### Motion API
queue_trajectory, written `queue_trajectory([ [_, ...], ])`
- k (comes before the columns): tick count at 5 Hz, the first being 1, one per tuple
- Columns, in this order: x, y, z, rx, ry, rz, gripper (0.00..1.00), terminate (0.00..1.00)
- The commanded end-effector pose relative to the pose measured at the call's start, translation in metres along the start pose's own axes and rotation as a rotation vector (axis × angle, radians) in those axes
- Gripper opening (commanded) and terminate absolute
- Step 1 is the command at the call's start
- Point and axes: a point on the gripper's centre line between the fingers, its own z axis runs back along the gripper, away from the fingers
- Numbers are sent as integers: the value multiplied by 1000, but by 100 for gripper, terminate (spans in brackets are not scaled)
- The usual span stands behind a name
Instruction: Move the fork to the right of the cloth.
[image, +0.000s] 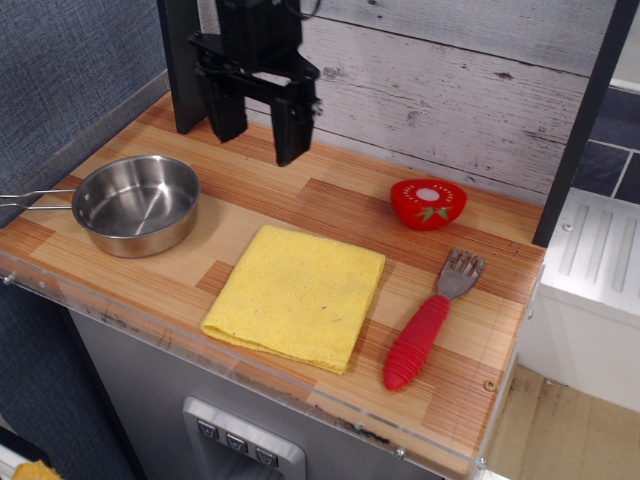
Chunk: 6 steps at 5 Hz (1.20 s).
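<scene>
The fork (425, 325) has a thick ribbed red handle and short grey tines. It lies flat on the wooden counter just right of the cloth, tines pointing away. The cloth (298, 293) is a folded bright yellow square in the middle of the counter. My black gripper (259, 132) hangs open and empty above the back left of the counter, between the pan and the back wall, far from the fork.
A steel pan (136, 203) with a long handle sits at the left. A red tomato-half toy (428, 203) lies behind the fork near the back wall. A dark post (185, 65) stands at the back left. The counter's front edge (300, 400) and right edge are close to the fork.
</scene>
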Motion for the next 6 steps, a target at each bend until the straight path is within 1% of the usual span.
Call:
queue_trajectory([
  [1, -7, 3, 20, 25, -92, 52, 100, 0],
  [5, -7, 3, 20, 25, -92, 52, 100, 0],
  [6, -7, 3, 20, 25, -92, 52, 100, 100],
])
